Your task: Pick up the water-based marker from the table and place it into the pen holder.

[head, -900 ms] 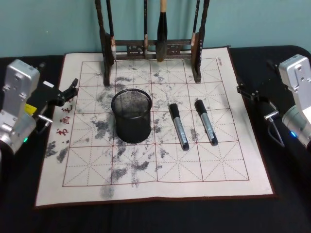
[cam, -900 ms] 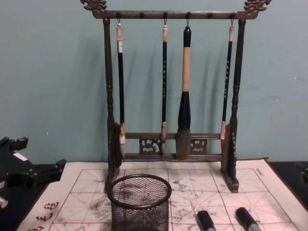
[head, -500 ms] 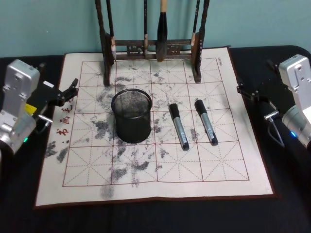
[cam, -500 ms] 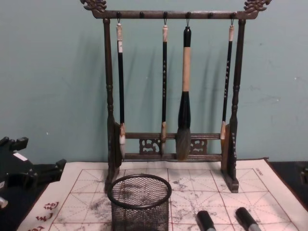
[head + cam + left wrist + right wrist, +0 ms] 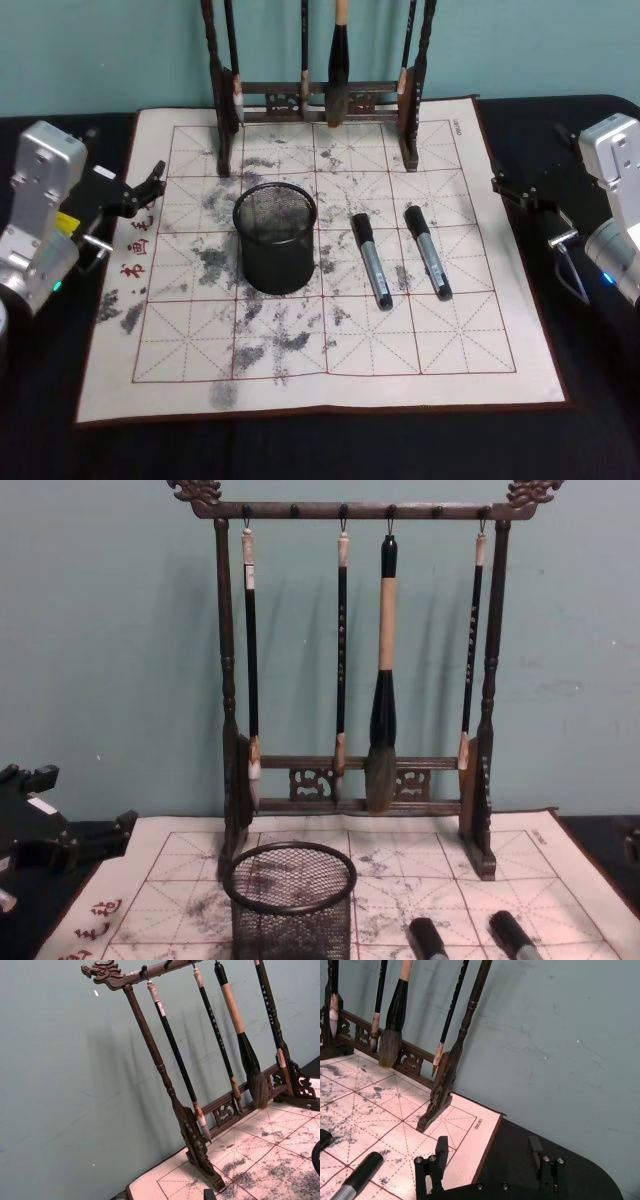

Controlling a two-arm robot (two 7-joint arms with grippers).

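Note:
Two alike markers with black caps and grey barrels lie side by side on the cream mat [image 5: 330,380] of the dark table: one marker [image 5: 372,260] nearer the pen holder, the other marker [image 5: 428,252] to its right. The pen holder [image 5: 275,240], a black mesh cup, stands upright left of them, and the chest view shows the same pen holder [image 5: 290,900]. My left gripper [image 5: 122,153] hovers open at the mat's left edge. Beyond the mat's right edge my right gripper [image 5: 525,156] is open too; the right wrist view shows the right gripper [image 5: 487,1152] holding nothing, with a marker [image 5: 362,1172] nearby.
A tall dark wooden brush rack [image 5: 320,95] with several hanging brushes stands at the mat's far edge, directly behind the pen holder. A teal wall rises close behind the rack [image 5: 360,680]. Bare dark tabletop [image 5: 590,400] borders the mat.
Markers, pen holder and both grippers stay where they were. The whole head view has shifted by a few pixels.

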